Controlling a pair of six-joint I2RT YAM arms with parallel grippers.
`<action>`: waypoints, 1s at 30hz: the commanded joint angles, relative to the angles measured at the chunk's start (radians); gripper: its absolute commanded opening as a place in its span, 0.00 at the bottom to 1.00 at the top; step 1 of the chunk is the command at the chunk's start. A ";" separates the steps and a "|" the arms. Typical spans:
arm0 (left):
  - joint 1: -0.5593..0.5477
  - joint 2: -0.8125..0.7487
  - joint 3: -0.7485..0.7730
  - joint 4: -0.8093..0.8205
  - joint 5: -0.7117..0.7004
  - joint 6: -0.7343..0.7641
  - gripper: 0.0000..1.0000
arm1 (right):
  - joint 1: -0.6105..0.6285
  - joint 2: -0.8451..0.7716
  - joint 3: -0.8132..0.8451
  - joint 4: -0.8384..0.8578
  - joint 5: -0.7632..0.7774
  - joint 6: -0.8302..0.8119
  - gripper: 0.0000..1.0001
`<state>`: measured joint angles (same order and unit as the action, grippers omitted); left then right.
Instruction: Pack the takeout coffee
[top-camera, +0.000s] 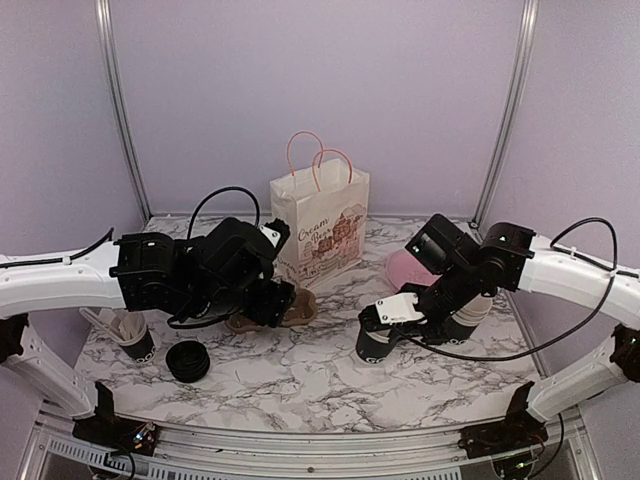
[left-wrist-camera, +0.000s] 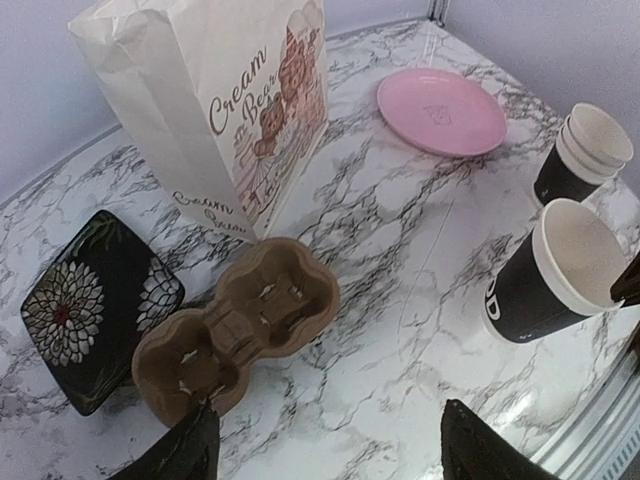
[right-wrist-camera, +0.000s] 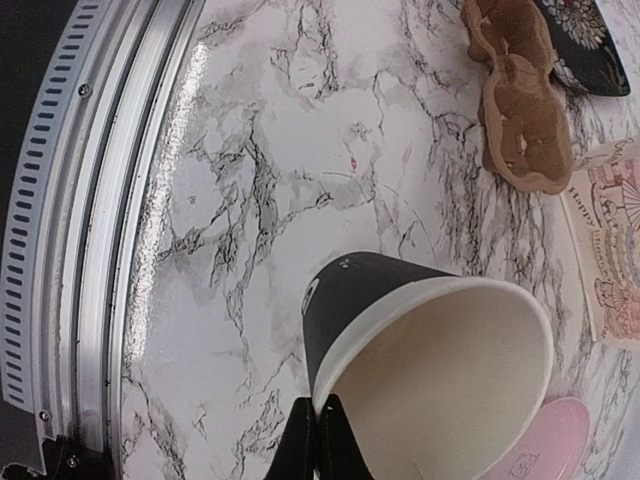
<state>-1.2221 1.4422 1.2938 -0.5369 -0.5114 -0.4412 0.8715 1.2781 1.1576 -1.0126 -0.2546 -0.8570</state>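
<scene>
An open black paper coffee cup (right-wrist-camera: 385, 300) with a white inside and no lid is held above the marble near the front; it also shows in the top view (top-camera: 372, 347) and the left wrist view (left-wrist-camera: 555, 275). My right gripper (right-wrist-camera: 320, 445) is shut on its rim, one finger inside and one outside, also seen from above (top-camera: 380, 322). A stack of the same cups (left-wrist-camera: 585, 155) stands behind it. A stack of black lids (top-camera: 188, 361) lies front left. My left gripper (left-wrist-camera: 330, 455) is open and empty, well above the brown pulp cup carrier (left-wrist-camera: 235, 335).
A white "Cream Bear" paper bag (top-camera: 318, 225) stands at the back centre. A pink plate (left-wrist-camera: 440, 110) lies right of it. A black floral dish (left-wrist-camera: 90, 310) lies left of the carrier. A black cup of straws (top-camera: 130, 335) stands far left. A metal rail (right-wrist-camera: 110, 200) edges the table front.
</scene>
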 joint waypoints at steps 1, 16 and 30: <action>0.014 -0.032 0.030 -0.341 0.011 -0.041 0.73 | 0.087 0.070 0.001 0.139 0.056 0.074 0.00; 0.074 -0.039 -0.186 -0.416 0.155 -0.160 0.60 | 0.270 0.302 0.084 0.136 0.149 0.095 0.00; 0.160 -0.034 -0.300 -0.398 0.186 -0.175 0.53 | 0.202 0.181 0.196 -0.023 -0.038 0.046 0.47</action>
<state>-1.0855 1.4040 1.0157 -0.9195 -0.3428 -0.6205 1.1484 1.5562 1.2995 -0.9543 -0.1608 -0.7906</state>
